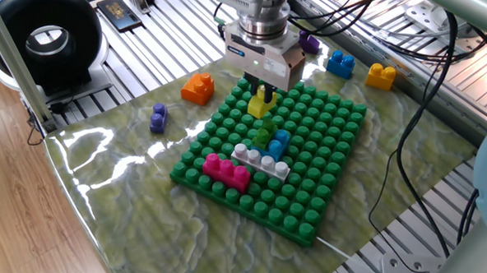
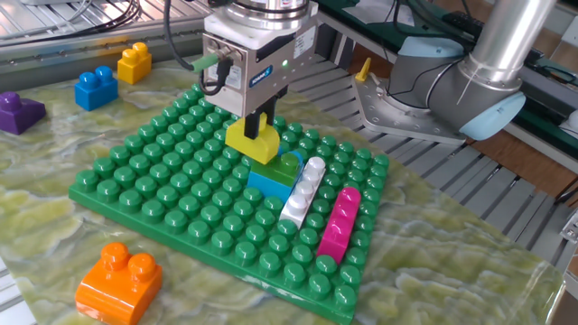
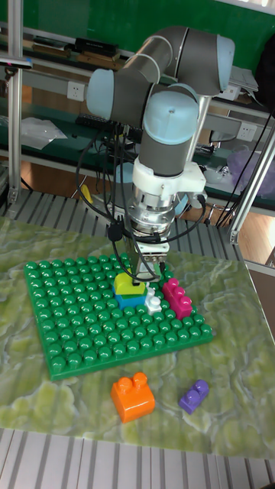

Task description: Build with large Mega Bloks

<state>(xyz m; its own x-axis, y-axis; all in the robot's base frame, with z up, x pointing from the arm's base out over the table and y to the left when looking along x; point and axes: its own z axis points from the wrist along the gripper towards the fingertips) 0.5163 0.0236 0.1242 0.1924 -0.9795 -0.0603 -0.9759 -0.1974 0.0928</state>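
Gripper (image 2: 263, 129) clamping yellow block (image 2: 253, 143)

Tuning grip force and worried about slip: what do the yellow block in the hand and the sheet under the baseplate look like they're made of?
The yellow block, pinched in the hand, looks like smooth moulded plastic with a soft sheen and rounded edges. The sheet looks like a glossy film or vinyl with a marbled green print: it throws bright glare patches and its edge curls; the exact material is unclear.
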